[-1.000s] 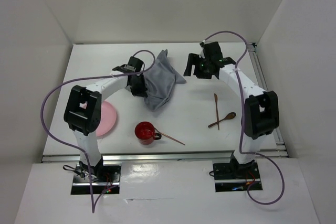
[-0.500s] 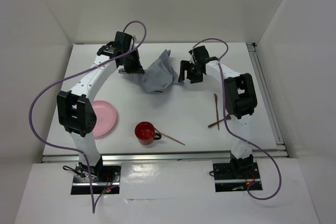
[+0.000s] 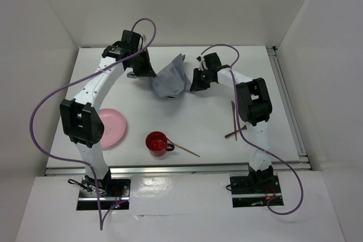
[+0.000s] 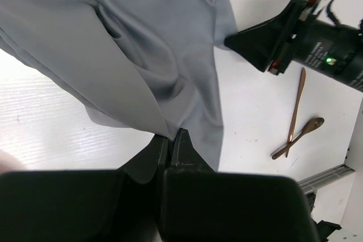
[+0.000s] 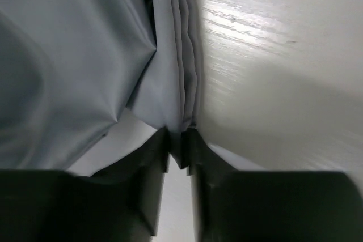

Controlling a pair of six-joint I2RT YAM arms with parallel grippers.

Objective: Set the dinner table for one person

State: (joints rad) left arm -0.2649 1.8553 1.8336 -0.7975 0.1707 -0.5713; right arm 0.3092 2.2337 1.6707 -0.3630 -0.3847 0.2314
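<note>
A crumpled grey cloth (image 3: 170, 81) is bunched at the back middle of the white dinner table (image 3: 227, 60), held up between both arms. My left gripper (image 3: 148, 73) is shut on the cloth's left edge; the left wrist view shows its jaws (image 4: 170, 135) pinched together on a fold of the cloth (image 4: 142, 43). My right gripper (image 3: 193, 81) is at the cloth's right edge. In the right wrist view its jaws (image 5: 180, 135) are closed on several folded layers of the cloth (image 5: 74, 55).
A pink plate (image 3: 112, 127) lies at the front left, partly under the left arm. A red cup (image 3: 156, 142) stands front centre with a thin wooden stick (image 3: 185, 148) beside it. A wooden spoon (image 3: 243, 129) and a wooden utensil (image 3: 233, 111) lie at the right.
The left arm swung up and back, lifting the cloth with it. The right gripper moved left to the cloth's right edge and closed on it.
</note>
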